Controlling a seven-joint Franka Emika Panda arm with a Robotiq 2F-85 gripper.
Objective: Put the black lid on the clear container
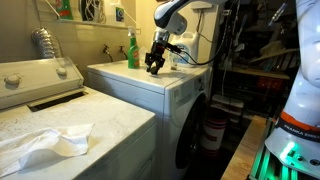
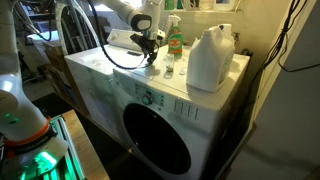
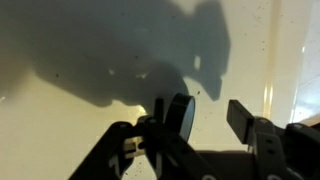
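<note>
The black lid (image 3: 180,115) stands on edge between my gripper's (image 3: 200,115) fingers. It rests against the left finger, with a visible gap to the right finger, so the gripper is open around it. In both exterior views the gripper (image 1: 155,66) (image 2: 150,55) hangs just above the white machine top (image 2: 110,68), and the lid is too small to make out there. The white container (image 2: 210,58), a squat jug with a bluish label, stands at the far back corner of the same top, well apart from the gripper.
A green spray bottle (image 2: 175,40) (image 1: 132,50) stands behind the gripper, and a slim whitish bottle (image 2: 168,69) stands between the gripper and the jug. A white cloth (image 1: 45,140) lies on the neighbouring machine. The round front door (image 2: 155,135) is below.
</note>
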